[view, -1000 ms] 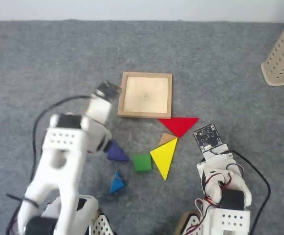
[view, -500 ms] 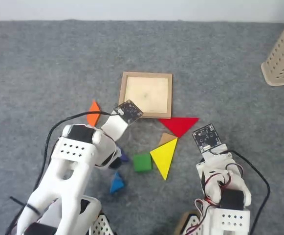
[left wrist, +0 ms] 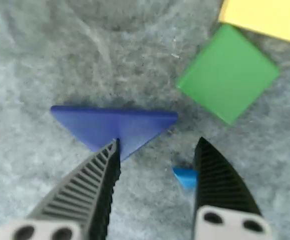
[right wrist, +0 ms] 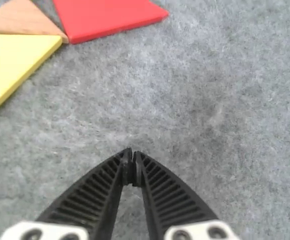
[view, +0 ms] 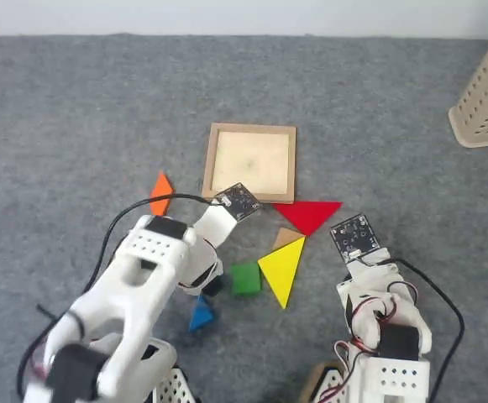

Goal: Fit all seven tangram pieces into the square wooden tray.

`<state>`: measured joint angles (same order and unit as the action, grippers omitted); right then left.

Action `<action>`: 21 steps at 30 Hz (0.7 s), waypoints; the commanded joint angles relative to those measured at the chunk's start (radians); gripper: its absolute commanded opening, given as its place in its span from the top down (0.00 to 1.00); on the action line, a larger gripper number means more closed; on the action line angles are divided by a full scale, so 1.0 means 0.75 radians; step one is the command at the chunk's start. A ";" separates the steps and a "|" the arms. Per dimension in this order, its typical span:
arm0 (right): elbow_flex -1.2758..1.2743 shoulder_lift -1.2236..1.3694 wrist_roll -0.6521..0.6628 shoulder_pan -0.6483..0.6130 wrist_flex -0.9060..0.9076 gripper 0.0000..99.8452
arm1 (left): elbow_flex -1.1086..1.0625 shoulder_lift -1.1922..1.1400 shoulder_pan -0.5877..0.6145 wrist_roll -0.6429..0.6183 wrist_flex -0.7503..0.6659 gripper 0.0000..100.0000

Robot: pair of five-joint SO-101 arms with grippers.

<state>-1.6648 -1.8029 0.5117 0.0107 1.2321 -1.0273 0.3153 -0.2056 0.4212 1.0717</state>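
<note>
The square wooden tray (view: 250, 134) lies at the middle back with nothing in it. My left gripper (left wrist: 159, 145) is open, low over a dark blue triangle (left wrist: 115, 125), one finger at its edge; my left arm (view: 176, 252) covers that triangle from above. Close by lie a green square (left wrist: 228, 73) (view: 244, 278), a small light blue triangle (left wrist: 185, 176) (view: 200, 315) and a yellow triangle (view: 282, 269). An orange parallelogram (view: 160, 193) lies left of the tray. My right gripper (right wrist: 132, 155) is shut on nothing, over bare carpet short of the red triangle (right wrist: 105, 17) (view: 308, 213) and a wood-coloured piece (right wrist: 20, 22) (view: 286, 238).
A grey carpet (view: 76, 109) covers the table. A perforated beige basket (view: 487, 92) stands at the far right edge. My right arm (view: 378, 311) sits at the front right. Wide free carpet lies to the left and behind the tray.
My left arm has swung right from beside the tray's left side to over the dark blue triangle, uncovering the orange parallelogram. The right arm has not moved.
</note>
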 commanded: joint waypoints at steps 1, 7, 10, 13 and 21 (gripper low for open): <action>-0.025 -0.015 0.018 -0.005 0.009 0.99 | 0.056 -0.090 0.055 -0.010 -0.098 0.77; -0.025 -0.015 0.018 -0.005 0.009 0.99 | 0.134 -0.121 0.231 0.043 -0.170 0.77; -0.025 -0.015 0.018 -0.005 0.009 0.99 | 0.185 -0.121 0.286 0.047 -0.188 0.77; -0.025 -0.015 0.018 -0.005 0.009 0.99 | 0.220 -0.119 0.299 0.041 -0.184 0.77; -0.025 -0.015 0.018 -0.005 0.009 0.99 | 0.379 -0.121 0.164 0.104 -0.057 0.77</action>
<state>-1.6648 -1.8029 0.5117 0.0107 1.2321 -0.8186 0.2186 -0.0307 0.4289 0.9720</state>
